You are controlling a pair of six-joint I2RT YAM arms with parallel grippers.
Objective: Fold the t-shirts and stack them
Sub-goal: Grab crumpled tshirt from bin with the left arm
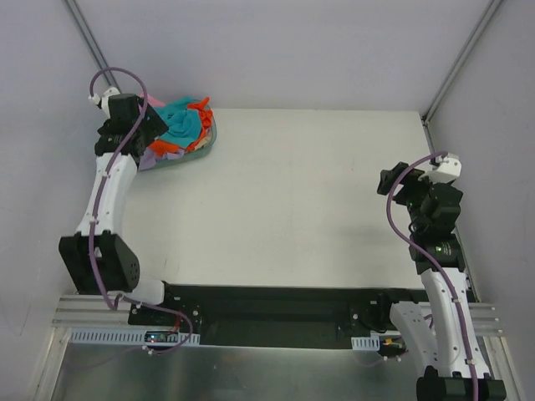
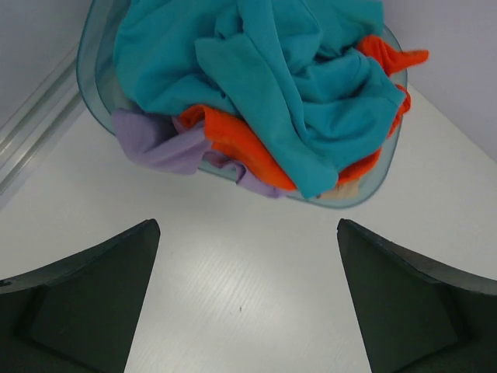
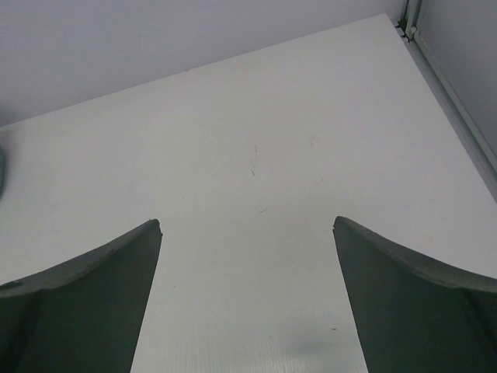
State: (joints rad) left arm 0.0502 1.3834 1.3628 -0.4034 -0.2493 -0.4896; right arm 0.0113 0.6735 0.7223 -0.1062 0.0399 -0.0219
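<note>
So, the t-shirts are all bunched together in one heap inside the rectangular translucent basket (image 2: 95,85), which sits at the far left corner of the table (image 1: 292,200). The teal shirt (image 2: 264,70) is on top and covers most of the pile. The orange shirt (image 2: 241,144) is tangled under it, poking out at the near side and again on the right. The lavender shirt (image 2: 151,144) is lower down and droops over the near rim onto the tabletop. From the top camera you can also spot a bit of the pink shirt (image 1: 155,101) at the far left edge of the heap, tucked right by the arm. Everything is crumpled and overlapping, so the teal one sits across the others, and the basket wall rings the lot.

Your left gripper (image 2: 247,233) is just beside the basket on its near side, pointed at the pile, with its jaws spread wide and only white table showing between them. A metal rail (image 2: 31,132) runs along the table's left edge close by.

Your right gripper (image 3: 247,229) is well apart from all that, over on the right side of the table, and its jaws are spread wide too, holding nothing. Another frame rail (image 3: 454,101) lines the right edge there.
</note>
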